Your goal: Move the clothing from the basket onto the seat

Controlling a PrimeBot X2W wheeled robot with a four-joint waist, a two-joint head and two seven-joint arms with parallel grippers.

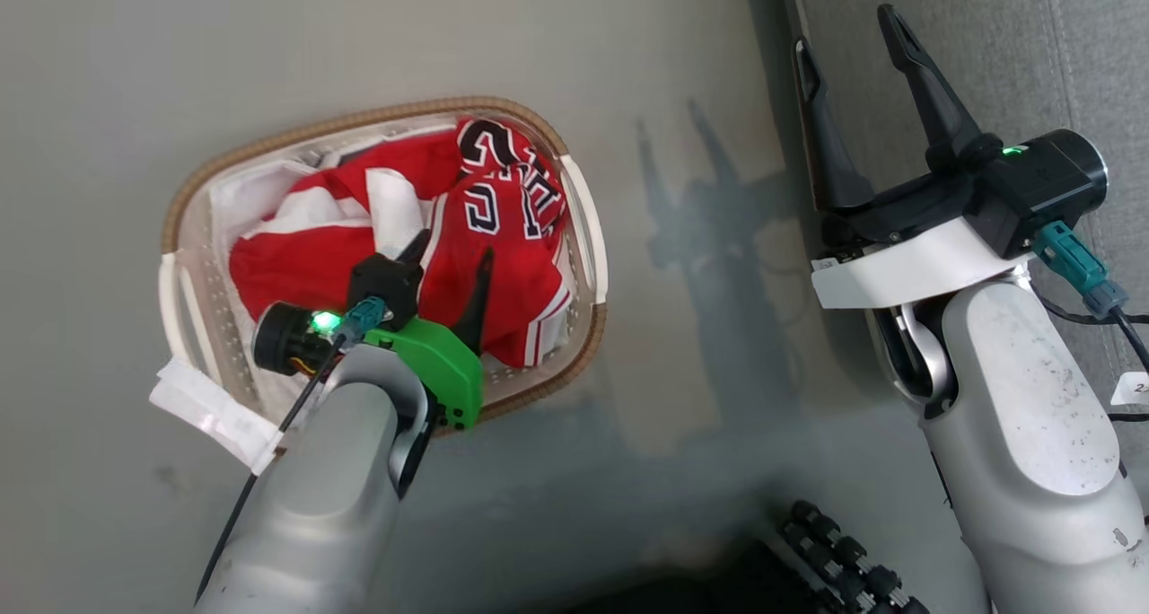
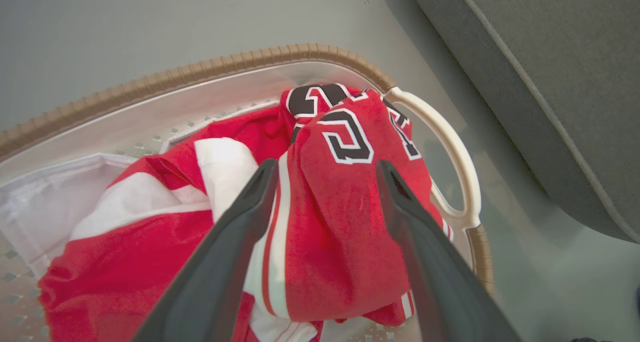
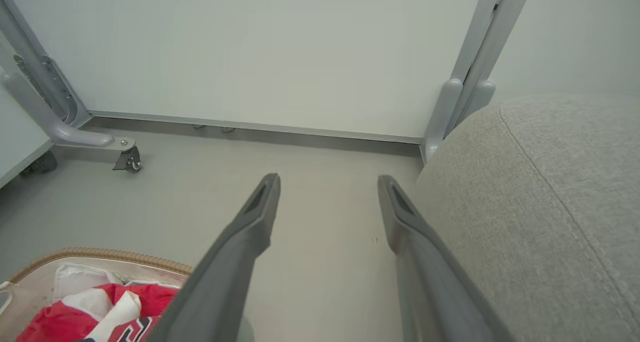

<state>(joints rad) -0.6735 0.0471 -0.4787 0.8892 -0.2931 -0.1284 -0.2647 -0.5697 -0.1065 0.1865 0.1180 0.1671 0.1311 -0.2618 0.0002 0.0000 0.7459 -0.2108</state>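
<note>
**Head view:** Your left gripper [image 1: 454,246] hung spread and empty directly over the clothing [image 1: 296,273], a crumpled red knit heap with white stripes. It lay in the basket [image 1: 359,118], oval perforated plastic with a woven brown rim. Your right gripper [image 1: 846,30] stood wide and empty beside the seat [image 1: 1005,57], grey upholstery, to the right.

**Left wrist view:** A lettered fold lay between the fingers, ungripped, its length running away from you.

**Right wrist view:** The seat's rounded, stitched corner was just right. The left arm was judged nearer.
</note>
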